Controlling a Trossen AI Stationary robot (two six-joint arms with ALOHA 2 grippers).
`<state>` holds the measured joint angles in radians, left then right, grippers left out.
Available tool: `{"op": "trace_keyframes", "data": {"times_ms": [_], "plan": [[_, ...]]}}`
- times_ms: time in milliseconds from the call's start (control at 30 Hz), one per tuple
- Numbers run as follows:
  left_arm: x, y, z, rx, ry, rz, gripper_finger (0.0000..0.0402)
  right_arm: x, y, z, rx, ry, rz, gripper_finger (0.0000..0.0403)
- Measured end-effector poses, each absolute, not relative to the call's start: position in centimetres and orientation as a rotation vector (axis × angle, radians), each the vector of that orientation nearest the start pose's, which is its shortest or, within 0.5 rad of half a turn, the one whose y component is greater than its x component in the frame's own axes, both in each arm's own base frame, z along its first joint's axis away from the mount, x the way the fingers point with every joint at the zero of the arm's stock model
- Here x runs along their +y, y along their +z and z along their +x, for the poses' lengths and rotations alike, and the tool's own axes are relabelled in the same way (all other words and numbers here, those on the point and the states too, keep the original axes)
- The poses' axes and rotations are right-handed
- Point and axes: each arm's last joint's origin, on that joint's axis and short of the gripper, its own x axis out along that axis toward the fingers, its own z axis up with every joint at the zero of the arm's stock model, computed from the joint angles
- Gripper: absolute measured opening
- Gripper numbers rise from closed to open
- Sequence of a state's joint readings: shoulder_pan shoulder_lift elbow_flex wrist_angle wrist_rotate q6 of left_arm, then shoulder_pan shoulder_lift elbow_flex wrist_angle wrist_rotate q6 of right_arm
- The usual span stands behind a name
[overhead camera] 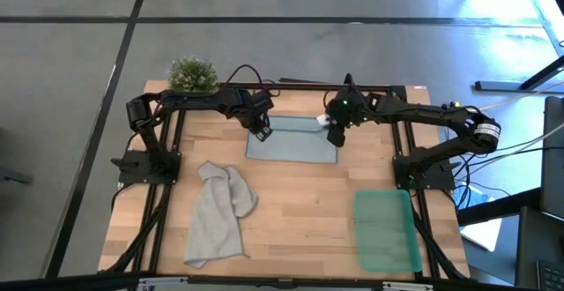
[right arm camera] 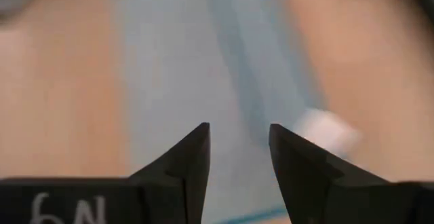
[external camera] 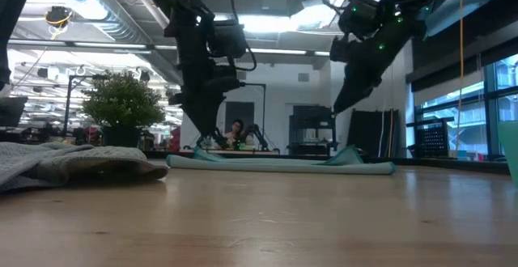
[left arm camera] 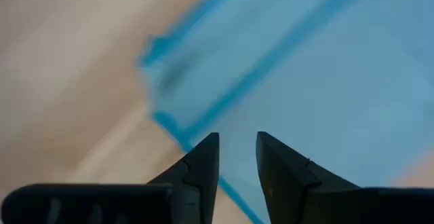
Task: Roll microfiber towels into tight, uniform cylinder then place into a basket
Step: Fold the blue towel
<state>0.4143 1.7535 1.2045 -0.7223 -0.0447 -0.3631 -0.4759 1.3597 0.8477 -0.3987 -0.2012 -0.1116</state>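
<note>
1. Pale blue towel (overhead camera: 293, 141) lies flat at the far middle of the tabletop (overhead camera: 300, 212), with its far edge folded or rolled over into a narrow band; from the low view the corners of that band stand slightly proud, so the roll is only just begun, if at all
2. Left gripper (overhead camera: 262, 132) sits over the towel's far-left corner, right gripper (overhead camera: 336, 135) over the far-right corner; both sets of fingers are parted and grasping nothing, the wrist views showing blue cloth through the gaps
3. Step in hand, my read: regrip the band and turn it over again towards the near edge
4. To do it well: take both ends at the same depth, pinch only the rolled band rather than the layer below, move both arms in parallel, keep the cloth taut between them so the cylinder stays even and does not cone
5. Risk: floppy cloth sags in the middle, loose core gives a fat roll
6. Grey towel (overhead camera: 218, 213) lies crumpled at near left, untouched, well apart from both arms
7. Basket (overhead camera: 386, 229) sits at near right, nothing in it
8. Count: towels 2 (1 blue, 1 grey), basket 1, grippers 2, potted plant (overhead camera: 192, 75) 1 at the far-left corner
</note>
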Motion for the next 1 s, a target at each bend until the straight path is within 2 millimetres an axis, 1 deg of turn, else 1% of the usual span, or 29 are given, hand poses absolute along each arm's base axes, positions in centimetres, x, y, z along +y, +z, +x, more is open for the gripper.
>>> {"op": "trace_keyframes", "data": {"times_ms": [67,133,233,367,500,667,867,1000], "plan": [[13.2,19.2,31.0,1.204,0.511,-0.518,0.0094,-11.4,21.4,24.1,0.855,-0.062,0.235,0.0153],[12.9,19.1,31.2,1.218,0.414,-0.482,0.0092,-11.3,20.4,24.3,0.878,-0.004,0.248,0.0153],[12.8,19.0,31.5,1.195,0.349,-0.434,0.0091,-11.8,18.7,24.8,0.937,-0.018,0.237,0.0153],[12.8,18.8,31.4,1.197,0.355,-0.439,0.0090,-12.7,16.2,25.2,1.032,-0.054,0.246,0.0153],[12.8,18.9,31.4,1.193,0.353,-0.438,0.0090,-13.5,14.7,25.1,1.079,-0.072,0.276,0.0153],[12.9,18.9,31.5,1.189,0.354,-0.437,0.0090,-14.4,14.3,25.2,1.058,-0.097,0.279,0.0153],[12.9,18.9,31.5,1.184,0.354,-0.436,0.0090,-16.0,14.5,25.0,0.988,-0.154,0.267,0.0153],[12.9,18.9,31.5,1.184,0.354,-0.436,0.0090,-17.1,14.6,24.7,0.978,-0.252,0.231,0.0153]]}}
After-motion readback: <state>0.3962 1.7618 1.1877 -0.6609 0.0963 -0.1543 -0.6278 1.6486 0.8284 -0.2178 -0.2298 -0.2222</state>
